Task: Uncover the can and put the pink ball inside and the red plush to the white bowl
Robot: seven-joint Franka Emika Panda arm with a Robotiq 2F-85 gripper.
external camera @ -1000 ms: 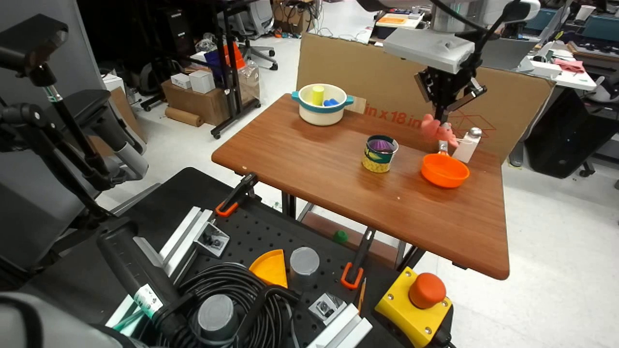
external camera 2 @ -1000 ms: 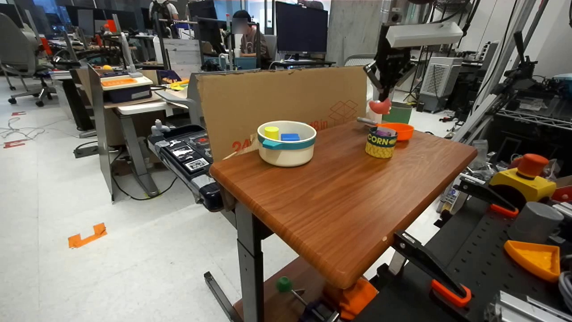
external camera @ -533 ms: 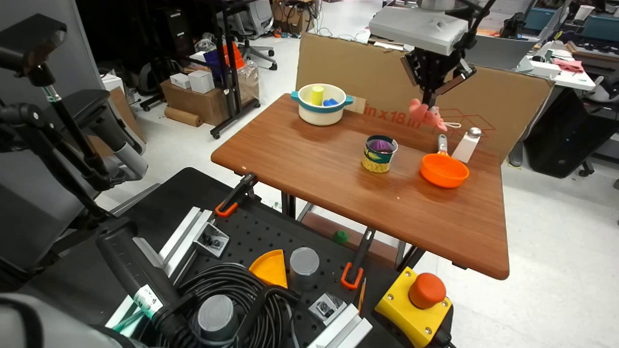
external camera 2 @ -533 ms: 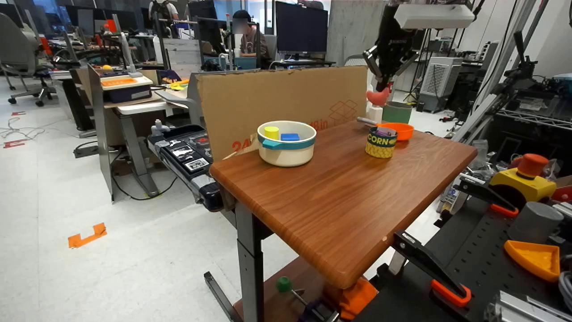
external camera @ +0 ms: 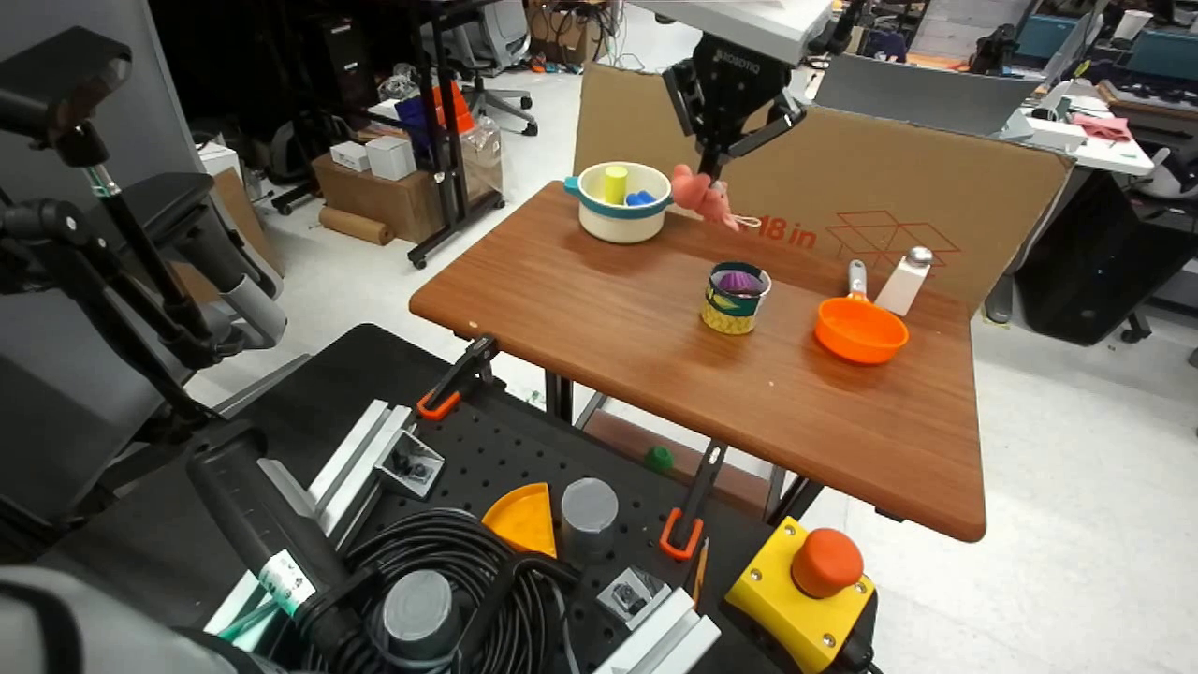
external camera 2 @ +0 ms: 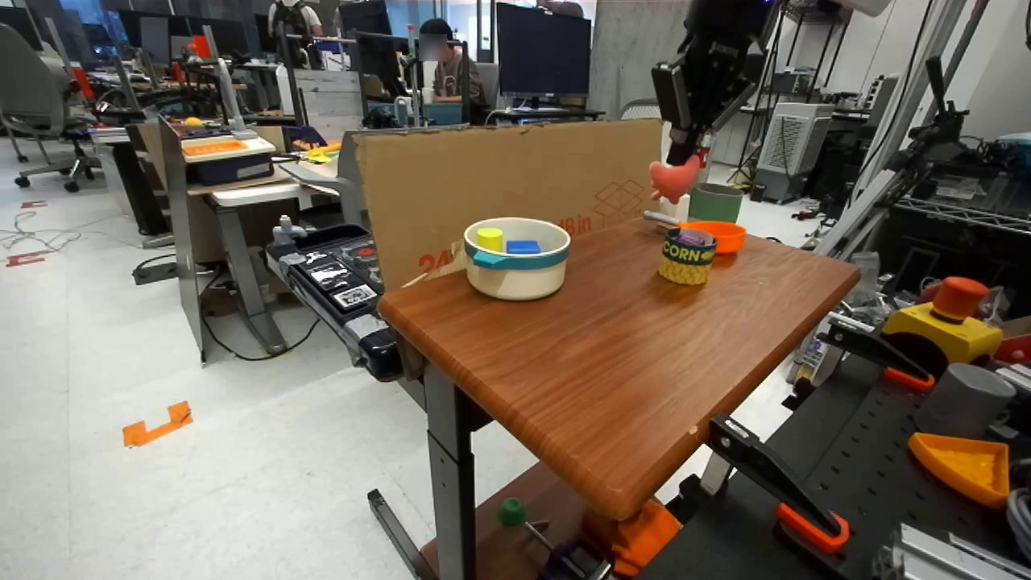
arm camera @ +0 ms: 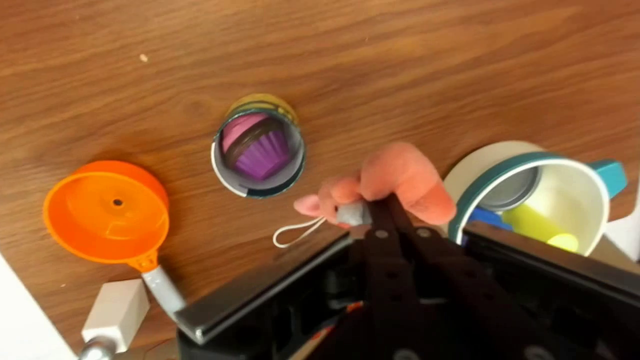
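Fingers [arm camera: 382,220] grasp the red plush [arm camera: 400,172], pressed close on its middle and holding it in the air above the table [external camera: 599,295]; a white cord loop [arm camera: 300,225] sticks out from it. Seen from the wrist, the red plush lies between the can [external camera 2: 685,271] and the white bowl [external camera 2: 515,282], overlapping the bowl's edge in that view, while in an exterior view the red plush [external camera 2: 675,179] shows well apart from the bowl. That can, yellow with a dark green band reading CORN, stands open-topped on the table, and inside it rests the pink ball [arm camera: 255,145], showing a brown band and a pleated purple side. Near a corner of the table sits the bowl, teal round its rim, with a yellow cylinder [external camera: 614,184], a blue piece [external camera 2: 523,247] and a round grey metallic piece [arm camera: 515,190] inside. An orange pan [external camera: 859,335] lies near the can, its grey handle [external camera: 855,278] just beside a white bottle [external camera: 902,286] with a metallic cap [external camera: 920,255]. Brown cardboard [external camera 2: 515,177] stands along one side of the table.
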